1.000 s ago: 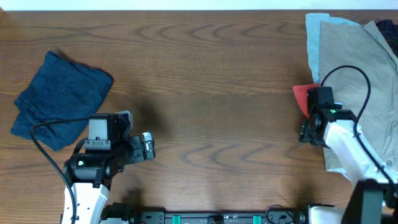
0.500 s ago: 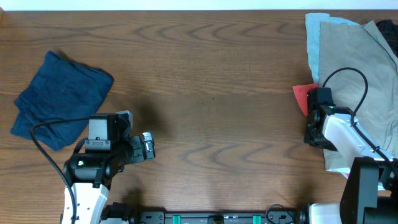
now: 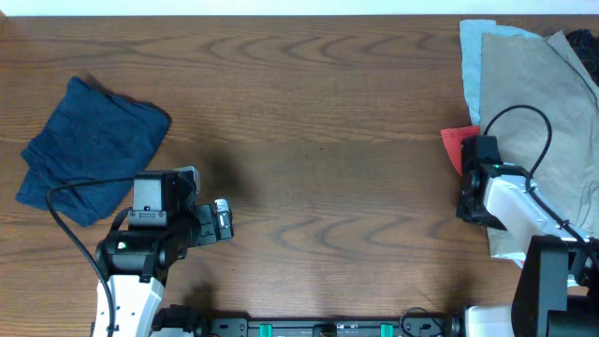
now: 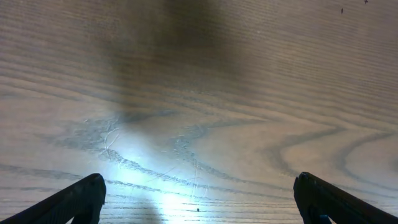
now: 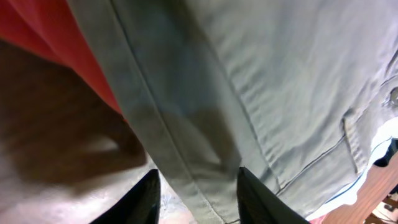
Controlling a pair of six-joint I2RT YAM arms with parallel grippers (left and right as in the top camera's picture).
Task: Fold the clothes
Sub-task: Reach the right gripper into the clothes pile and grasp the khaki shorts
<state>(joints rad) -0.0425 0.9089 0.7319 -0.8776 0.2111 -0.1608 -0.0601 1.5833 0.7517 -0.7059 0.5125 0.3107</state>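
Clothes lie at both ends of the wooden table [image 3: 318, 122], with bare boards across the middle. At the far left the overhead view shows a navy garment [image 3: 94, 150] folded into a rough square, a little rumpled. Just beside its lower right corner is the left arm [image 3: 140, 248], and the left gripper [image 3: 223, 223] points out over bare wood, apart from the navy cloth.

The left wrist camera adds what the overhead cannot. Its two dark fingers [image 4: 74, 202] sit wide apart at the bottom corners of the frame. Only wood grain, a shadow and a bright glare show between them, so that claw is released and holds nothing.

At the right edge is the heap. A light-blue piece [image 3: 471, 56] is at the back, with the large khaki shorts [image 3: 538, 112] spread over it. A red piece [image 3: 454, 142] pokes out from under their left edge, and a dark printed piece [image 3: 585, 42] sits in the top corner. The right arm [image 3: 510, 201] reaches up over the near left edge of the khaki.

From above, the arm hides its own claw. The right wrist camera shows the right gripper [image 5: 199, 186] astride the stitched hem of the shorts. Red cloth and table lie to one side, and a pocket seam lies further up the khaki. Its fingers [image 5: 146, 196] stand apart with the hem flat between them, not pinched.
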